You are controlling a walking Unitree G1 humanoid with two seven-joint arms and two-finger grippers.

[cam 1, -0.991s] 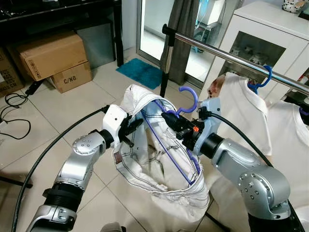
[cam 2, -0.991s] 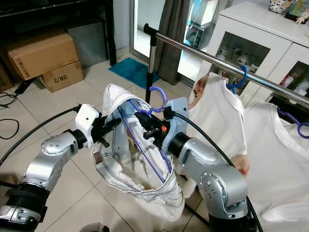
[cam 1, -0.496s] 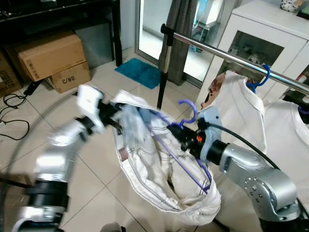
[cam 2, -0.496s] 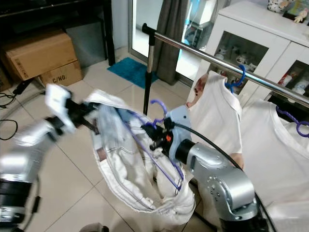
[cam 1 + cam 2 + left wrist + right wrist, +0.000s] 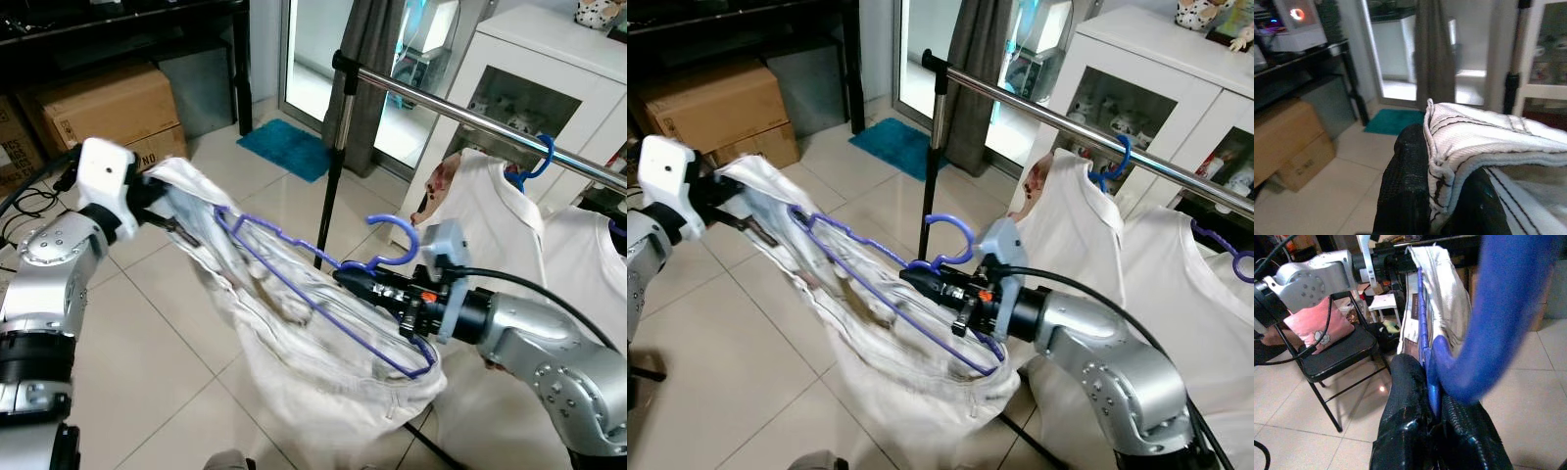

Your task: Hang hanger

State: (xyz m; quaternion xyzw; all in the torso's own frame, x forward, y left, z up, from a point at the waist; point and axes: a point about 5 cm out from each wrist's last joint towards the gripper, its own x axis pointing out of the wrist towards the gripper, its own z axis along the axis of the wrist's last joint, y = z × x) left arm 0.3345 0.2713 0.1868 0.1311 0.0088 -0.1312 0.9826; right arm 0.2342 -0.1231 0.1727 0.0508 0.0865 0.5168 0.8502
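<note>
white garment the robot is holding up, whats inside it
A purple hanger runs through the white garment; its hook and upper bars show, with the right gripper shut at its neck. The left gripper pinches the hem. Cloth hides the hanger's lower bar.

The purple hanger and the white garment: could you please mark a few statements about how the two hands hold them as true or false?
1. The right hand grips the purple hanger just below its hook. True.
2. The hanger's hook is already over the metal rail. False: the hook is below the rail, apart from it.
3. The left hand is shut on the edge of the white garment. True.
4. No other clothes hang on the rail. False: white shirts hang there on blue hangers.
</note>
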